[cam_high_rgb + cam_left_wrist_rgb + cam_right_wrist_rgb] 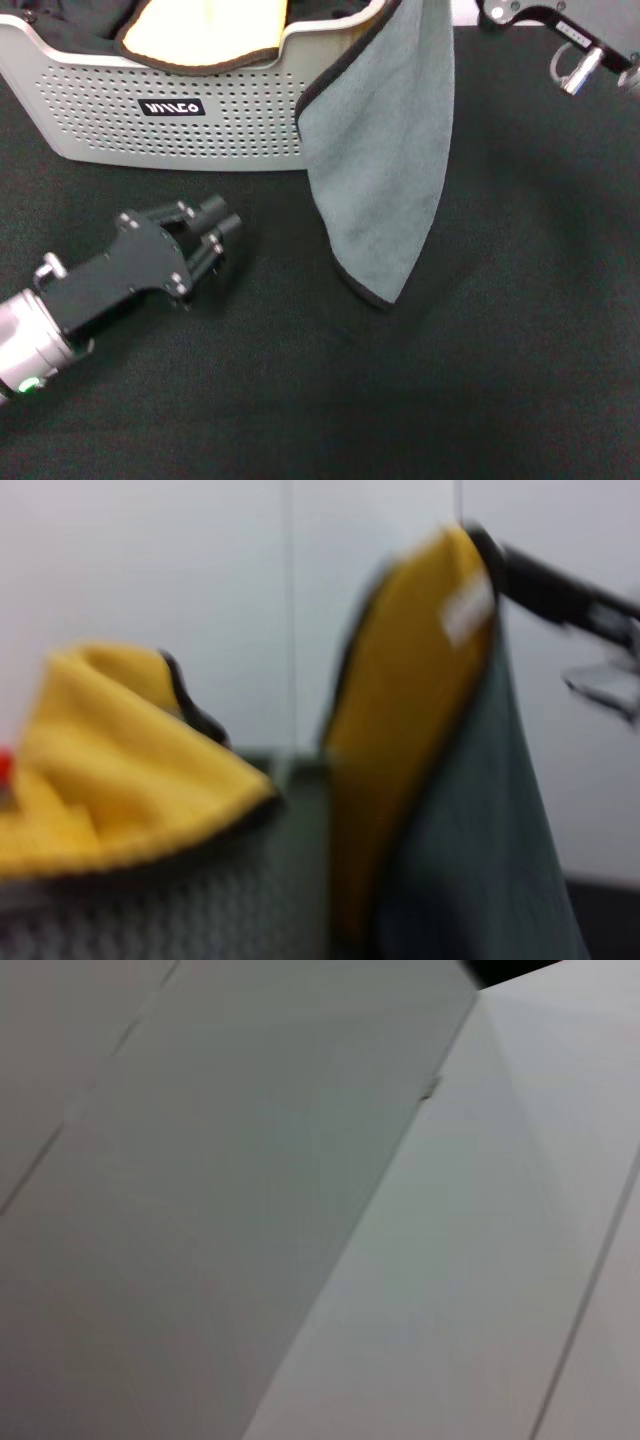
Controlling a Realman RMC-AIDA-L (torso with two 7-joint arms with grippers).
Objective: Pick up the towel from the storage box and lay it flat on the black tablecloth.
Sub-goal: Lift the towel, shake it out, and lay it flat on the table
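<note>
The grey-teal towel (385,150) hangs from above the head view's top edge, its lower corner reaching down to the black tablecloth (480,380) just right of the storage box (170,140). In the left wrist view the towel (480,850) shows its yellow back and grey face. My right gripper (485,550) is shut on its top corner. Part of the right arm (560,40) shows at the back right. My left gripper (220,218) rests low over the cloth in front of the box, slightly open and holding nothing.
A yellow-faced cloth with dark trim (200,30) lies inside the box and shows again in the left wrist view (110,780). Tablecloth stretches to the right of the hanging towel and in front of it. The right wrist view shows only pale wall.
</note>
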